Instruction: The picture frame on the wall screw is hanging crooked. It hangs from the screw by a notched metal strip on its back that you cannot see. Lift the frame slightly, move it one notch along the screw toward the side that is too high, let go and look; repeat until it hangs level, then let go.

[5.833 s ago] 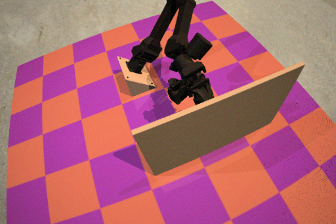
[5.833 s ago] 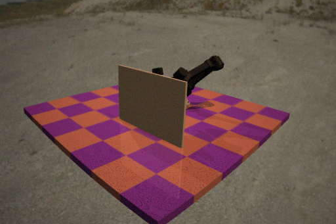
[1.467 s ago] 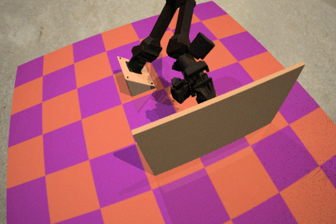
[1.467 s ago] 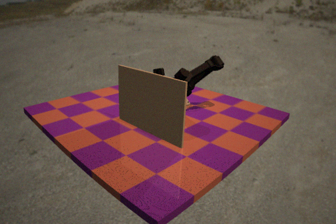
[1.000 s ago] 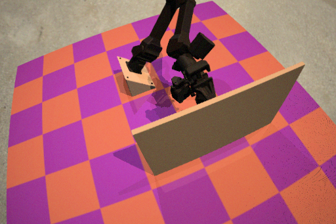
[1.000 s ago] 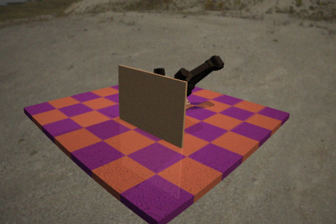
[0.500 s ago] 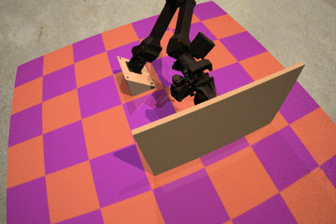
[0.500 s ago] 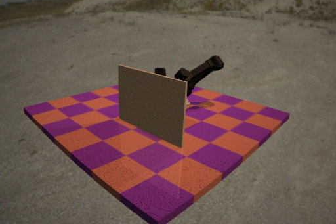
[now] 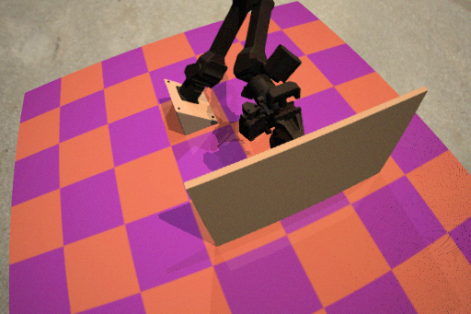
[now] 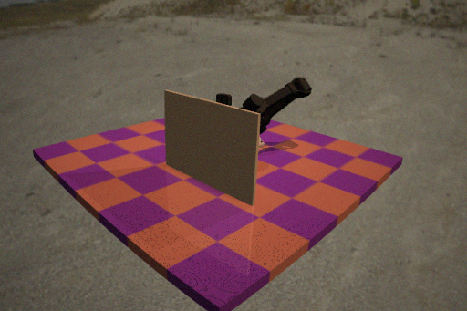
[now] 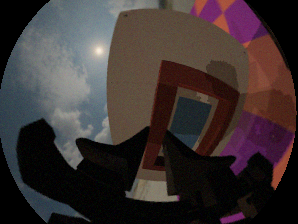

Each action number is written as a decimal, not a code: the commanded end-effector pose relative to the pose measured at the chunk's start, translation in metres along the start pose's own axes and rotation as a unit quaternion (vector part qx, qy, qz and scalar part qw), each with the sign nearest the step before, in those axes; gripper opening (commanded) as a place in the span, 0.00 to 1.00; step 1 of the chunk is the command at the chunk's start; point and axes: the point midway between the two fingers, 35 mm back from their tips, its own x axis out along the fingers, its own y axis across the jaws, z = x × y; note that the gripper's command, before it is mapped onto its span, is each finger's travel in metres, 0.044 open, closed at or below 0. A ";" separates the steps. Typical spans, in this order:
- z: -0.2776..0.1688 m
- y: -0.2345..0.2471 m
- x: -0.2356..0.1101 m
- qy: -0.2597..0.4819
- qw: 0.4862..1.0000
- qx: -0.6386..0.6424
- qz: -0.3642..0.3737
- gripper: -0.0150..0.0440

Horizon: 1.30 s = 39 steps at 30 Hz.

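The picture frame [image 11: 195,81], dark red with a pale mat and a blue picture, is in front of the upright tan panel [image 9: 304,168] [image 10: 210,148] [image 11: 134,55] in the wrist view. It looks slanted against the panel's edges, but the lens bends lines, so its exact tilt cannot be told. My gripper [image 11: 156,129] is shut on the frame's near-left part, with dark fingers at either side of the red border. The panel hides the frame and my fingertips in the top and exterior views. The screw and notched strip are hidden.
The arm's base stands on a pale mounting plate [image 9: 202,109] with small bolt holes, on the robot's side of the panel. The purple and orange checkered table top [image 9: 87,200] [image 10: 210,253] extends around both. The arm's folded links rise above it.
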 end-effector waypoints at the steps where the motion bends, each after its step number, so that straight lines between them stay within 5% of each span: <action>1: 0.000 0.000 0.000 0.001 1.000 -0.015 -0.002 0.25; 11: 0.000 0.001 0.000 0.001 0.999 -0.040 -0.002 0.25; 21: 0.000 0.001 0.000 0.000 1.000 -0.029 0.000 0.69; 26: -0.002 0.002 -0.006 0.000 1.000 -0.022 0.000 0.69; 39: -0.001 -0.006 -0.099 -0.001 0.994 0.107 -0.002 0.69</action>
